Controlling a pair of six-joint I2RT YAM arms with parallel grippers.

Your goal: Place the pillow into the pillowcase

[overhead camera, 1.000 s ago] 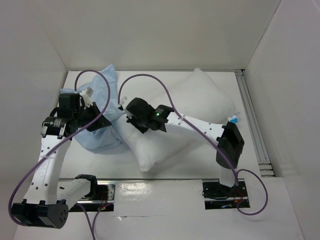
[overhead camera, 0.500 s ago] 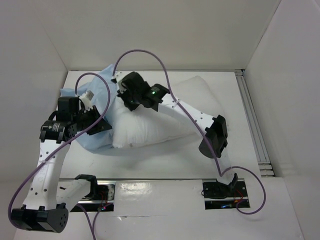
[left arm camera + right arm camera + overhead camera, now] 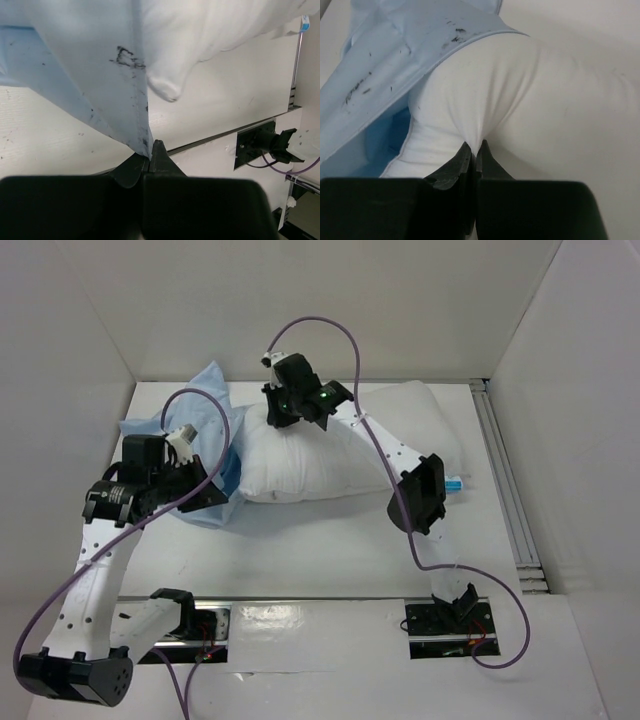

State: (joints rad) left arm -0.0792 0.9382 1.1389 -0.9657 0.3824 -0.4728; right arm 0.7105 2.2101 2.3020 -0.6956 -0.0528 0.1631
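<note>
In right gripper (image 3: 476, 148), pillow (image 3: 485, 90) (left end)

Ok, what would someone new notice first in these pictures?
A plump white pillow lies mid-scene, its left end at the mouth of the pale blue pillowcase. The right gripper pinches the pillow there; the left gripper is shut on the pillowcase's edge.

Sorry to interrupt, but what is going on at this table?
A white pillow is being worked into a pale blue pillowcase. The left tool is shut on the pillowcase's edge; the right tool pinches the pillow's fabric at the end going in. Only that end sits in the case's mouth; most of the pillow lies outside on the table.
</note>
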